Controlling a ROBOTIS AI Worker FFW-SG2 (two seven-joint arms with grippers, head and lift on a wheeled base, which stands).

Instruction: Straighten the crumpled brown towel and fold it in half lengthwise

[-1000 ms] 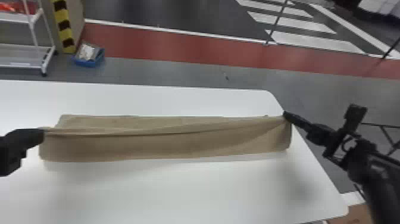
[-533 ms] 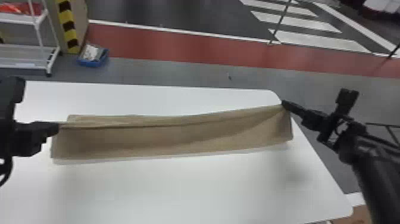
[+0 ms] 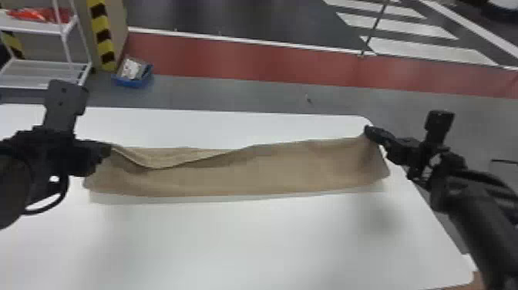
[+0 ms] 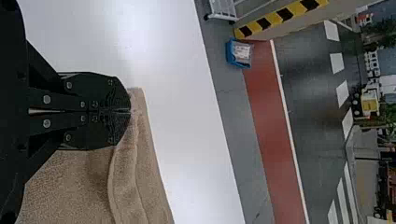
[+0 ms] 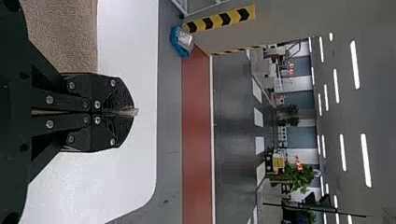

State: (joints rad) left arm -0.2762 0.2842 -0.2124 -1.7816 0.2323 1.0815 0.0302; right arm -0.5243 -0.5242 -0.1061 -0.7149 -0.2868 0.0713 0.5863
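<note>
Left side, head view: white rack (image 3: 27, 73) on the floor beyond the table (image 3: 269, 243), with a blue bin (image 3: 133, 81) just beside it. Left gripper (image 3: 105, 149) over the table's left part, at the left end of the brown towel (image 3: 239, 175). In the left wrist view the fingers of the left gripper (image 4: 129, 112) are closed on the towel's edge near a corner; cloth emerges at the tips and also spreads beneath the fingers.

Middle: towel runs as a long strip between the two grippers, over the table. Upper edge sags beside the left gripper, a further layer showing behind it; toward the right it runs straighter.

Right side: right gripper (image 3: 369, 132) at the towel's upper right corner, near the table's far right corner. Fingers closed, a sliver of cloth pinched at the tips. Rest of the towel's right end slopes down from the grip, toward the robot.
</note>
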